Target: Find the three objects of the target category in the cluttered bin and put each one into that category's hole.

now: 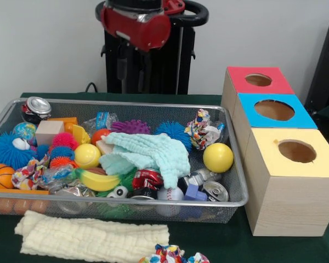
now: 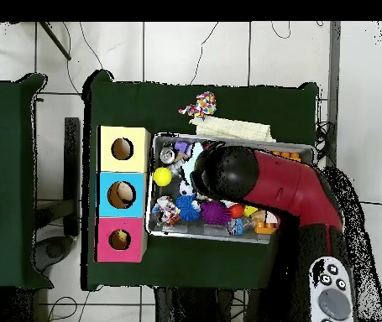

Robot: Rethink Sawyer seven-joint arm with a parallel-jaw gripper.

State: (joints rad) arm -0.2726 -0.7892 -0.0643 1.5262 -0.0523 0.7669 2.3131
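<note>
1. From the front, the wire bin is full to the top. I see a mint green cloth lying over the middle, two yellow balls, a toy banana, a small basketball, spiky rubber balls in blue, pink and purple, and some drink cans.
2. Three boxes stand just beside the bin: a red-topped box, a blue-topped box and a yellow-topped box. Each has a round hole. I can't tell from here which kind of toy is wanted.
3. It looks like the hunting step. Nothing is picked up that I can see. I think the next move is to reach down into the pile, maybe under the cloth, and grab one thing cleanly without dragging its neighbours.
4. The arm shows here, high up behind the bin. The grabber itself is faintly seen.
5. From above, the red and black arm stretches over the bin, and its round black end covers the middle of the pile.
6. The grabber hides under that end, so I can't tell what it is doing.
7. A cream cloth and a colourful scrunchy thing lie on the table outside the bin.
</note>
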